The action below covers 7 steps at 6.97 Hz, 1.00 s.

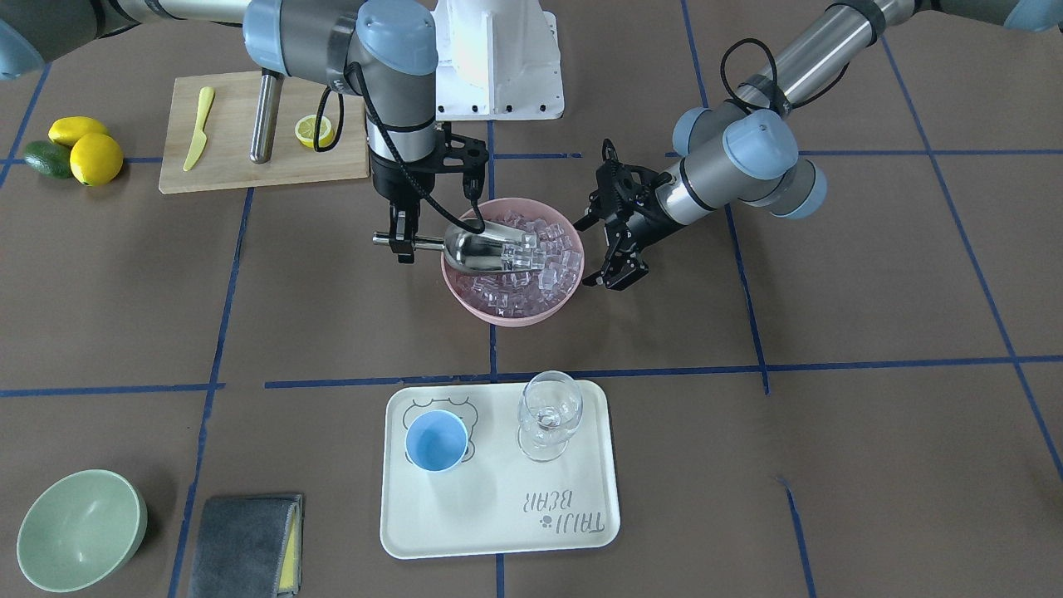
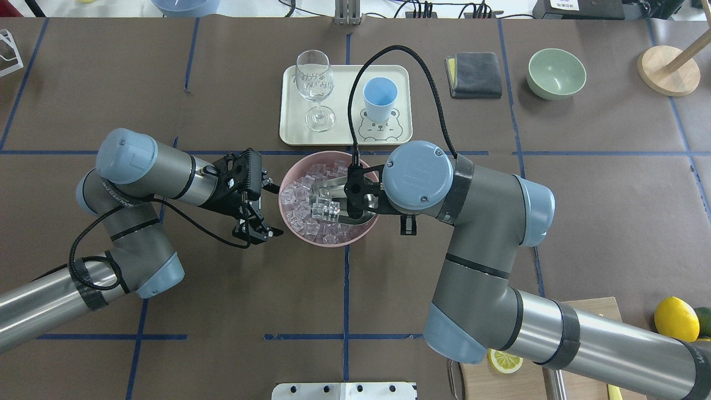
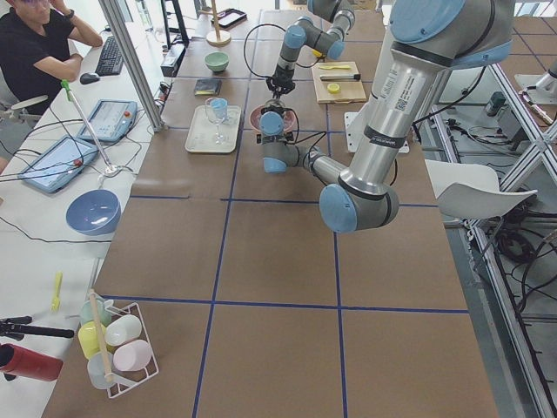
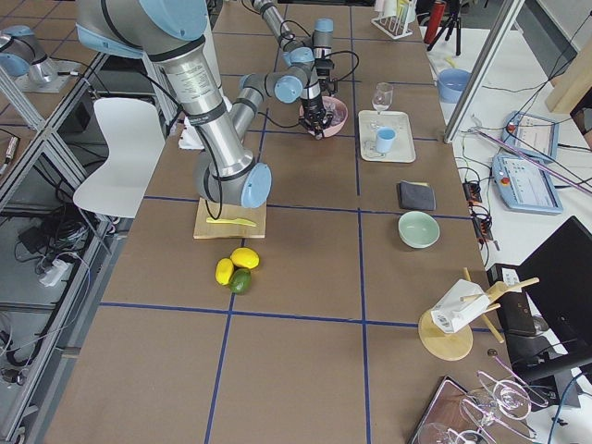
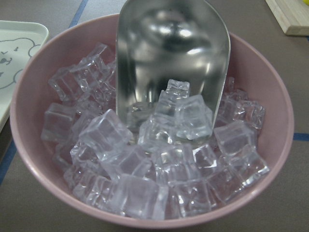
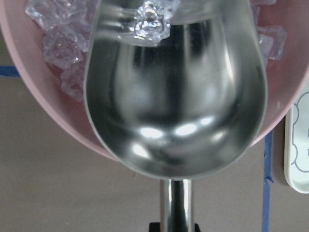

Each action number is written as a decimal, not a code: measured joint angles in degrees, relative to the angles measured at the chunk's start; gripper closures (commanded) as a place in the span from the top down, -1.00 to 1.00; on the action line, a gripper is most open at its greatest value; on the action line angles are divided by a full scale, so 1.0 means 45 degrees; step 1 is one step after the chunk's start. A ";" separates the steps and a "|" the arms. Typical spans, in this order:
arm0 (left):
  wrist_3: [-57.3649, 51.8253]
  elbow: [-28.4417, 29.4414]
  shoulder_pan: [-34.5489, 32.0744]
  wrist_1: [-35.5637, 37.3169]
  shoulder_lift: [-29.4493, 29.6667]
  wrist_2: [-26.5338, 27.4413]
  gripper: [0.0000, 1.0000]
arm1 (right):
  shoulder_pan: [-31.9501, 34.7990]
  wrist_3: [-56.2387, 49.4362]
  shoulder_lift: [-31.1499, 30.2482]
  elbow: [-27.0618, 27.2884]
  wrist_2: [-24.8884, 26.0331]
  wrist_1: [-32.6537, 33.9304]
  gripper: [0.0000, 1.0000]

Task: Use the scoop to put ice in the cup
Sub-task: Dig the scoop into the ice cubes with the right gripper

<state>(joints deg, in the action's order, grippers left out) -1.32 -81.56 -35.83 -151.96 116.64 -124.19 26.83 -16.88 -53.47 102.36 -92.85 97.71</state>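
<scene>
The steel scoop point(image 1: 486, 249) lies with its bowl in the pink bowl point(image 1: 507, 314), its mouth among the ice point(image 1: 552, 267); a few cubes sit in its mouth point(image 5: 181, 113). My right gripper point(image 1: 404, 241) is shut on the scoop's handle just outside the bowl's rim. My left gripper point(image 1: 591, 253) is open and empty, beside the bowl's other side. The light-blue cup point(image 1: 436, 440) stands upright and empty on the cream tray point(image 1: 498, 515). The overhead view shows the scoop point(image 2: 329, 195), the ice point(image 2: 300, 201), the cup point(image 2: 380, 95) and my left gripper point(image 2: 269, 210).
A clear wine glass point(image 1: 548, 415) stands on the tray beside the cup. A green bowl point(image 1: 79, 527) and a grey cloth point(image 1: 245, 544) lie off to one side. A cutting board point(image 1: 232, 166) holds a knife, a steel cylinder point(image 1: 266, 116) and a lemon half; whole lemons point(image 1: 93, 158) lie nearby.
</scene>
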 measured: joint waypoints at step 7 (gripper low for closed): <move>-0.0016 0.0000 -0.0071 0.0070 -0.0062 -0.0013 1.00 | 0.1100 0.0284 -0.0435 0.0812 -0.1943 -0.1168 -1.00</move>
<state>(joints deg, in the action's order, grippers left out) -1.39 -81.56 -36.15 -151.65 116.36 -124.25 31.78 -15.61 -55.43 106.01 -101.59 92.45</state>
